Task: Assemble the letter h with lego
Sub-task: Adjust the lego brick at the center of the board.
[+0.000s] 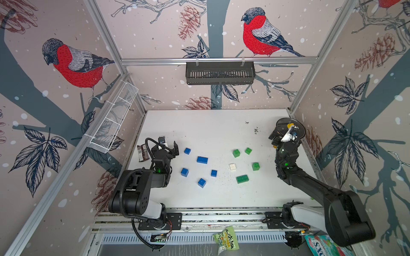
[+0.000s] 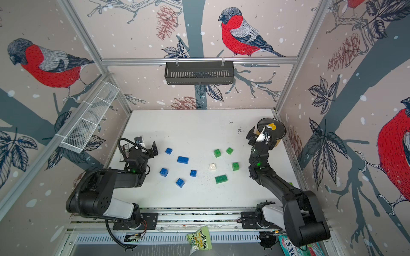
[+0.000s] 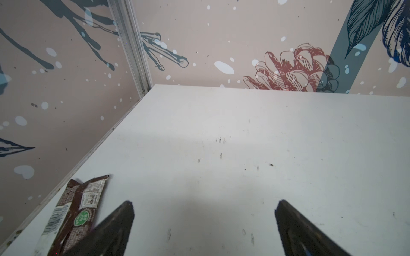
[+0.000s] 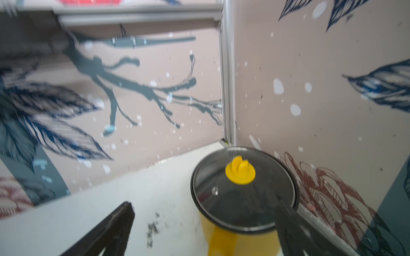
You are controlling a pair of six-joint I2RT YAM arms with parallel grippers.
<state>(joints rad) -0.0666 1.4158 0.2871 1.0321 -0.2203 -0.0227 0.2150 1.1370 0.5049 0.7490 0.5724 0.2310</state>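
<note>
I'm driving a robot test cell in a lab, not a lived-in room. It's boxed in by an aluminium extrusion frame (image 1: 218, 60) with printed bird-pattern panels (image 1: 73, 64) as walls and a plain white tabletop (image 1: 210, 128). Left arm (image 1: 137, 190) and right arm (image 1: 310, 181) are bolted to a slotted rail (image 1: 221, 213) at the front. A black basket (image 1: 219, 73) and a wire mesh basket (image 1: 115, 119) hang off the frame.

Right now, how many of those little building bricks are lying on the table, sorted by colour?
Blue bricks: 5
Green bricks: 4
White brick: 1
Total: 10
One green sliver, mostly hidden, is left uncounted.
</note>
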